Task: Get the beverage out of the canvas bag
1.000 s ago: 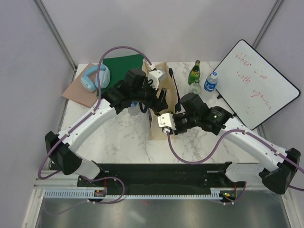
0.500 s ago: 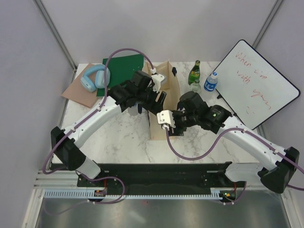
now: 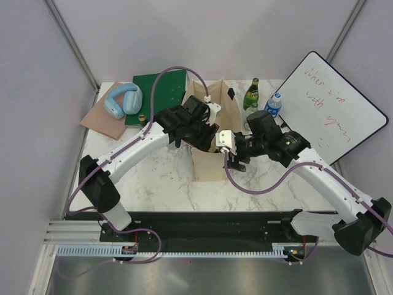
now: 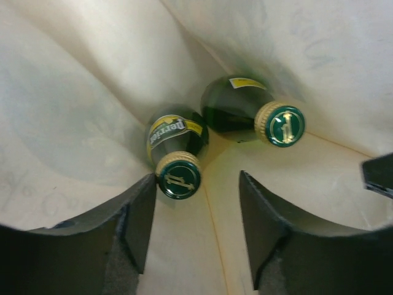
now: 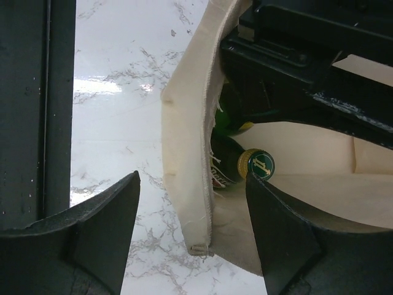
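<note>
Carefully centre the left gripper [image 4: 195,184], jaws apart inside the bag [image 4: 73,92], over the nearer bottle [image 4: 175,138] before closing; the right gripper [image 5: 190,181], also open, straddles the bag wall

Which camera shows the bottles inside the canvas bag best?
The left wrist view: it looks into the canvas bag and shows both green bottles with their caps. The right wrist view catches one cap and shoulder past the bag's rim. In the top view the arms cover the bag's opening.
</note>
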